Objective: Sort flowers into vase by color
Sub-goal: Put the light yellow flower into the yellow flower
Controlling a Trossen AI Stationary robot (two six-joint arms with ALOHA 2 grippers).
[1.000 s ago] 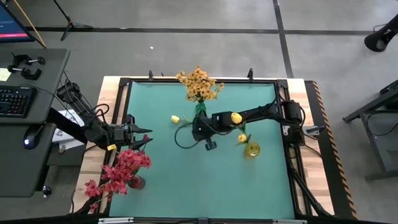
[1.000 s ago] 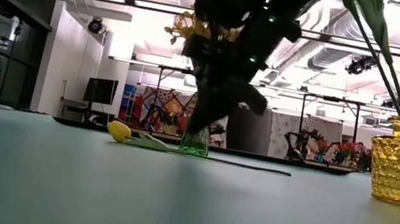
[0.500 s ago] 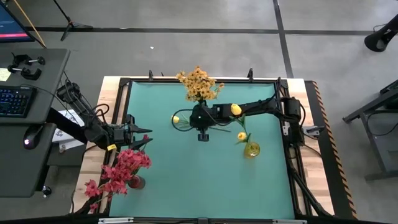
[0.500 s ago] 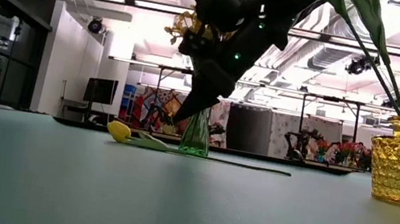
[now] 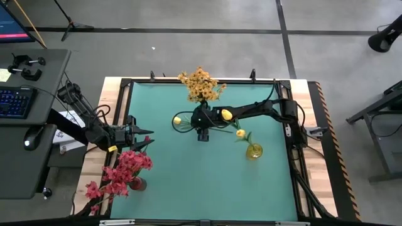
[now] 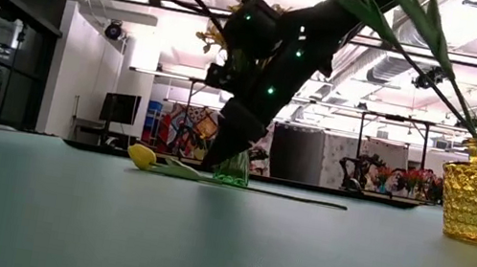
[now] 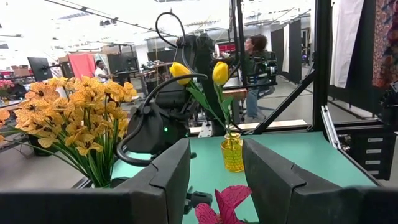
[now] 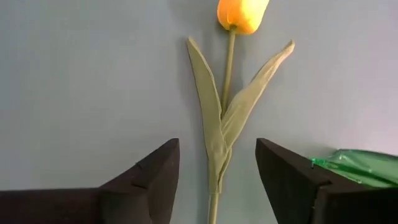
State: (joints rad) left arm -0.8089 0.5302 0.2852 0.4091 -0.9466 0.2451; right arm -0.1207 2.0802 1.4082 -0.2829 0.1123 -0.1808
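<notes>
Tulip [image 8: 219, 118] lies flat on teal mat [image 5: 188, 169], right pincer [image 8: 214, 168] spread above.

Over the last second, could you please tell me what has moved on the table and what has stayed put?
The right pincer swung away from the yellow vase toward the table's far side and now hangs open over the loose yellow tulip, its stem between the fingers, not yet gripped. The tulip still lies flat beside the green vase. The left pincer waits unmoved near the red flowers.
</notes>
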